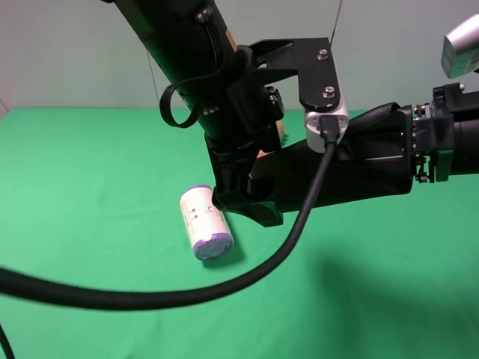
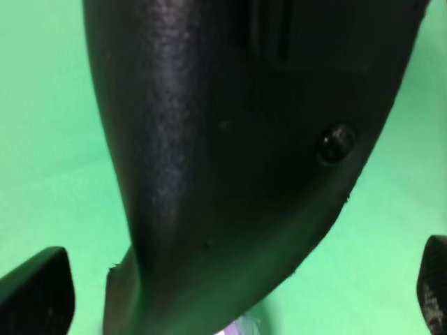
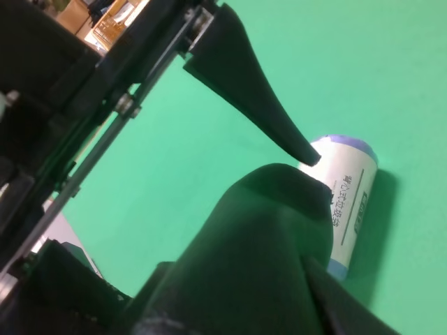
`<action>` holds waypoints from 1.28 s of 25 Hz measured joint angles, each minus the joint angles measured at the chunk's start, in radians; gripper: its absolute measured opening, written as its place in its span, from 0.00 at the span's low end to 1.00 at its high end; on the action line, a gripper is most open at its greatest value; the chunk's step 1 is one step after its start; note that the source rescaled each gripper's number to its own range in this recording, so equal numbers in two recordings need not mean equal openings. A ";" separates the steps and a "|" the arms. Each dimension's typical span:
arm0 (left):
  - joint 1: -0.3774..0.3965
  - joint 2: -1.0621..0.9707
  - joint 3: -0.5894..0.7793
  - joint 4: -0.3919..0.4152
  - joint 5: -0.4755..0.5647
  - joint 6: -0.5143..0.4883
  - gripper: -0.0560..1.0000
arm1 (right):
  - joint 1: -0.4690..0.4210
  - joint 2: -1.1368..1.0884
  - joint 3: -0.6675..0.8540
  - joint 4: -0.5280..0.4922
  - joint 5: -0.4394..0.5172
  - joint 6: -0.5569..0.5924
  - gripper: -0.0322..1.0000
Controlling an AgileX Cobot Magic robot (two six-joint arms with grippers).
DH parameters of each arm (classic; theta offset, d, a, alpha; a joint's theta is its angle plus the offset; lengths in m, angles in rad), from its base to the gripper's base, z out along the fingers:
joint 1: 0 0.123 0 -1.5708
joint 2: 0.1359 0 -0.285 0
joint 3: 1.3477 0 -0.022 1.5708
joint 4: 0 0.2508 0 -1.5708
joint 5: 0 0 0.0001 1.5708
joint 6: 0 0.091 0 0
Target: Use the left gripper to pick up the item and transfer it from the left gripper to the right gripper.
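Straddling the left end of the black case (image 1: 352, 168), the left gripper (image 1: 243, 203) stands wide, its fingers (image 2: 35, 293) clear of it on both sides. The case hangs in the air and reaches right to the right gripper (image 1: 419, 149), which pinches its bunched far end. Held by one end only, the limp case could sag, slip out, or snag the left claw, dropping by the white roll (image 1: 206, 222). Below lies plain green cloth (image 1: 90, 187), with a pale wall (image 1: 75, 52) behind.

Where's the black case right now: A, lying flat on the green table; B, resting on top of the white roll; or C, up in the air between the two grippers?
C: the black case spans from the left gripper to the right gripper, above the green table.
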 joint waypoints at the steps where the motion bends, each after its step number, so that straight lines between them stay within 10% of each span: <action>1: 0.000 0.000 0.000 0.000 0.002 -0.001 0.99 | 0.000 0.000 0.000 0.000 0.000 0.000 0.06; 11: 0.000 -0.037 0.000 0.018 0.040 -0.089 1.00 | 0.000 0.000 0.000 0.000 0.000 0.000 0.05; 32: 0.000 -0.441 0.030 0.415 0.298 -0.664 1.00 | 0.000 0.000 0.000 -0.009 0.000 0.000 0.04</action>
